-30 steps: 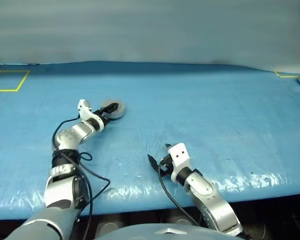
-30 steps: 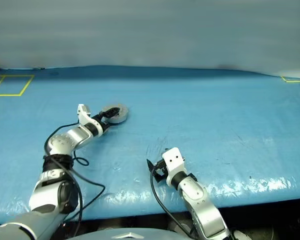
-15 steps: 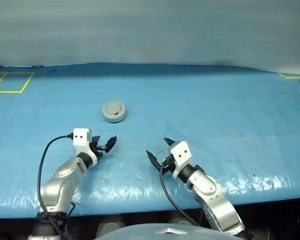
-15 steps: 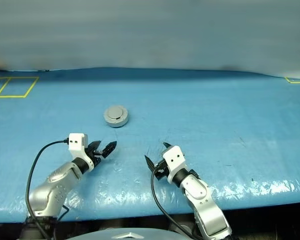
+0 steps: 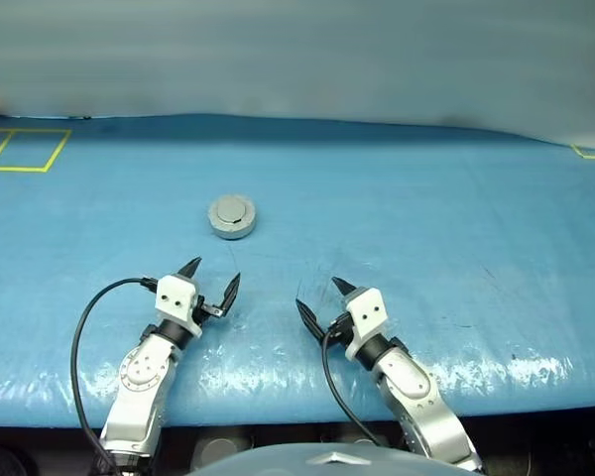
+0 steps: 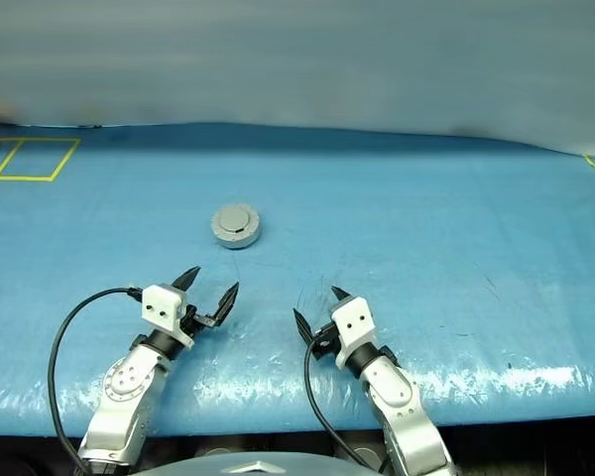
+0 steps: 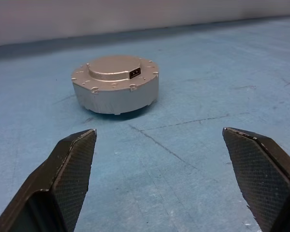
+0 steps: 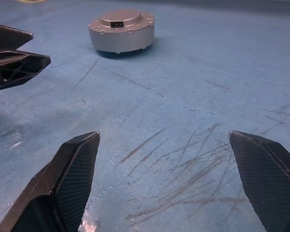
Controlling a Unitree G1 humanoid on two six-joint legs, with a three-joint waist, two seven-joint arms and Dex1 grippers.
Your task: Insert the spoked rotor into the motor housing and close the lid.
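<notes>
1. Lying at the far left corner of the blue tabletop (image 5: 426, 198) is a yellow outlined rectangle (image 5: 25, 150); nothing sits inside it.
2. Left gripper (image 5: 210, 282): it hovers low over the near part of the tabletop, left of centre, pointing away toward the far edge. Its jaws stand wide apart and grip nothing. A black cable (image 5: 84, 332) loops from its white wrist block back along the arm.
3. Housing (image 5: 232, 216): it stands upright on the tabletop, straight beyond the left gripper and well apart from it, with bare blue surface between. In the left wrist view the housing (image 7: 115, 90) sits between the two black fingers (image 7: 70, 179) in line of sight, not between them in reach.
4. Lid (image 7: 115, 71): it lies flat and closed on top of the housing, plain face up with the raised round centre showing. A small dark rectangular slot marks the edge of that raised centre, and small screws ring the rim.
5. Rotor: whether it sits inside the closed housing cannot be told.
6. Right gripper (image 5: 320, 298): it hovers near the front edge, just right of the left gripper, angled slightly toward the left. Its jaws are spread wide and empty.
7. Scratches (image 8: 183, 164) mark the surface ahead of the right gripper.
</notes>
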